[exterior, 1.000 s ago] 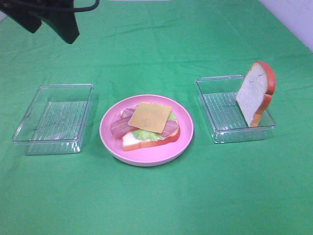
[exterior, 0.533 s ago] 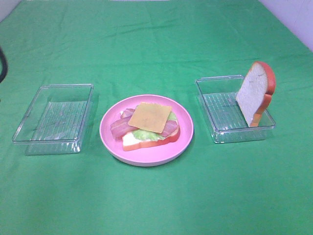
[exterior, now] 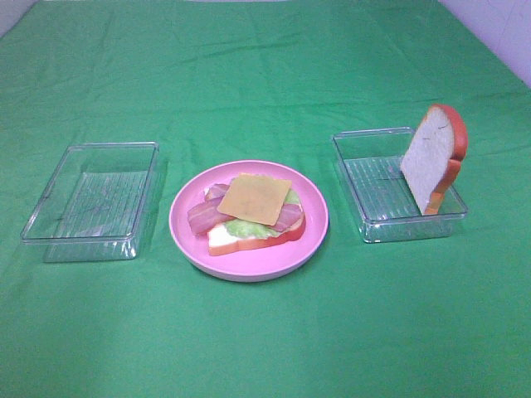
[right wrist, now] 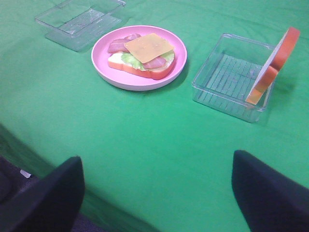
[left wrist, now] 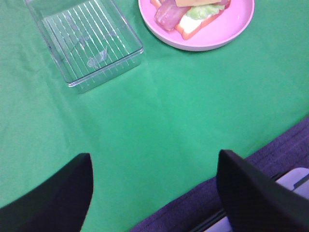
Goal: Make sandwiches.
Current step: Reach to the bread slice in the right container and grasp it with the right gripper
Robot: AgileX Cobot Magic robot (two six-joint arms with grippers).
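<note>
While both arms hang back off the near edge:
Left fingers [left wrist: 154,193]: spread wide, holding nothing.
Right fingers [right wrist: 157,193]: spread wide too, empty.
Open sandwich [exterior: 249,214]: mid-surface on the pink plate [exterior: 311,240], cheese [exterior: 255,197] uppermost, awaiting its lid.
Top bread slice [exterior: 433,157]: leaning upright in the clear tray [exterior: 365,166] toward the right edge, easy to pinch.

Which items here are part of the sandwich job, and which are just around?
Job:
- half-built sandwich on pink plate: bread, lettuce, bacon, cheese on top
- second bread slice, propped upright in right clear tray

Just around:
- left clear tray
- green cloth
</note>
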